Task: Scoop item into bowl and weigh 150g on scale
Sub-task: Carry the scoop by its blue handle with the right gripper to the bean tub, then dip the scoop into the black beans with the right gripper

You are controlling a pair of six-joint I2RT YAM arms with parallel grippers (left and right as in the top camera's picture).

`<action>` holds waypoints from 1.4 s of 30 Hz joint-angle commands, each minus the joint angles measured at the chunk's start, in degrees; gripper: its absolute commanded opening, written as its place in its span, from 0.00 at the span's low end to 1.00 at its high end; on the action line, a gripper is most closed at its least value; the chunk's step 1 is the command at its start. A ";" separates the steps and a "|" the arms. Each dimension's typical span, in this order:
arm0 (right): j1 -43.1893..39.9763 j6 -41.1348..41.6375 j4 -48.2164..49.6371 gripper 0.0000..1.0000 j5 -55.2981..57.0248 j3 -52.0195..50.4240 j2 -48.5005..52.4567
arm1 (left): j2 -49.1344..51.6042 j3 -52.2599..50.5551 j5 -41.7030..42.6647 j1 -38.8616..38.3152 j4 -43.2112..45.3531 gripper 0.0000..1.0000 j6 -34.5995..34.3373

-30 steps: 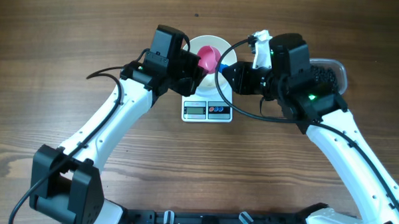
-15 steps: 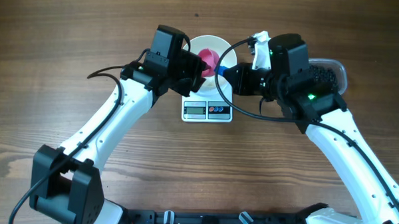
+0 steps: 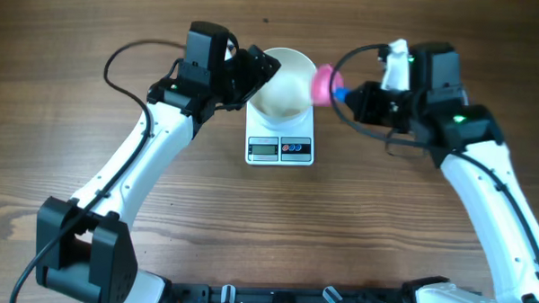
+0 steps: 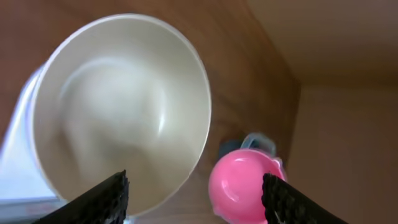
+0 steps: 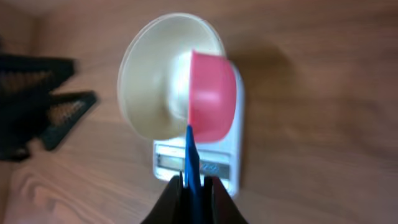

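Observation:
The white bowl (image 3: 284,78) sits on the white scale (image 3: 280,148) and looks empty in the left wrist view (image 4: 118,118). None of the item shows in any view. My left gripper (image 3: 257,70) stands open just left of the bowl's rim, its fingers (image 4: 99,199) apart with nothing held. My right gripper (image 3: 352,97) is shut on the blue handle (image 5: 191,158) of a pink scoop (image 3: 322,83), which hangs at the bowl's right edge. The scoop's cup (image 4: 245,186) shows no contents. In the right wrist view the scoop (image 5: 211,96) overlaps the bowl (image 5: 155,74) above the scale (image 5: 205,165).
A wooden table (image 3: 89,181) carries everything. The scale's display and buttons (image 3: 280,149) face the front edge. Cables loop behind both arms (image 3: 129,52). My left fingers (image 5: 53,106) appear at the left of the right wrist view.
My left gripper opened and shifted slightly toward the back of the table. My right arm swung right, carrying the pink scoop from over the bowl to beside its right rim.

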 commanded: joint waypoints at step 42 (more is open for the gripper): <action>-20.83 -29.66 -11.32 0.04 22.56 9.64 16.87 | -8.59 0.37 -7.06 0.33 -13.16 0.93 29.42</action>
